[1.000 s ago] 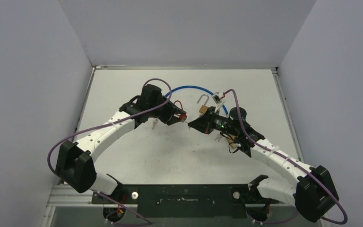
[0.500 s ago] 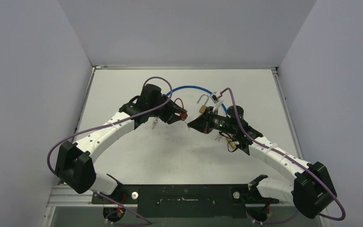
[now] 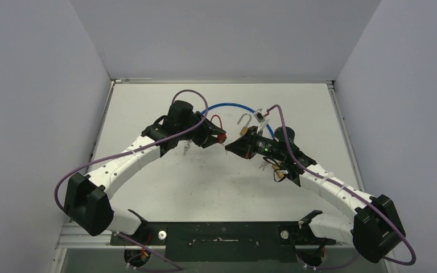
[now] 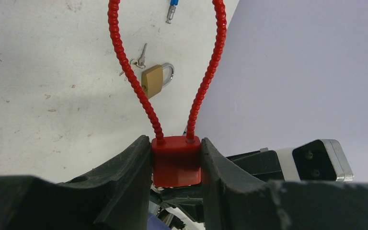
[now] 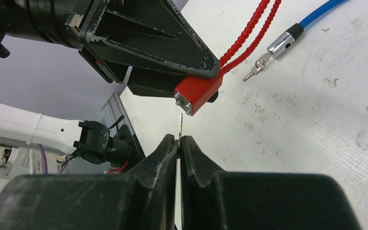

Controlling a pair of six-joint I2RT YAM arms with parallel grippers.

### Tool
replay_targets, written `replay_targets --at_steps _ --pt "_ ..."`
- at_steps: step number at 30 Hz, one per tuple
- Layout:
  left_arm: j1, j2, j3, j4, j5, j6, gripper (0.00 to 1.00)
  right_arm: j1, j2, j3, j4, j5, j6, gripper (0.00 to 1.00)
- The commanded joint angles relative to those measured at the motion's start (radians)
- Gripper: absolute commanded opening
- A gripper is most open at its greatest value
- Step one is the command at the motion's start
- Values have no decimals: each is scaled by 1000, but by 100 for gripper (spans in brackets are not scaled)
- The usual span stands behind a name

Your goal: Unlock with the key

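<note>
My left gripper (image 4: 176,143) is shut on the body of a red lock (image 4: 176,163), held above the table; its red ribbed cable loop (image 4: 134,81) rises away from the jaws. From the right wrist view the red lock (image 5: 199,93) shows its metal keyhole end facing my right gripper (image 5: 178,139). That gripper is shut on a thin key (image 5: 180,125), whose blade tip points up and stops just short of the keyhole end. Seen from above, the left gripper (image 3: 219,138) and right gripper (image 3: 230,149) meet nose to nose at mid-table.
A brass padlock (image 4: 152,80) with small keys (image 4: 141,53) lies on the white table (image 3: 205,187). A blue cable (image 3: 233,106) curves behind both grippers, its metal end (image 5: 282,43) close to the red loop. Grey walls enclose the table on three sides.
My right gripper has barely moved. The left gripper has barely shifted and keeps its hold.
</note>
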Motion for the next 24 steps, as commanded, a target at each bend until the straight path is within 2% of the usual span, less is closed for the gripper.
replay_targets --at_steps 1,24 --pt "-3 -46 12 53 -18 20 0 -1 -36 32 90 17 -3 0" --pt "-14 -47 24 77 -20 9 0 -42 21 52 108 -17 30 0"
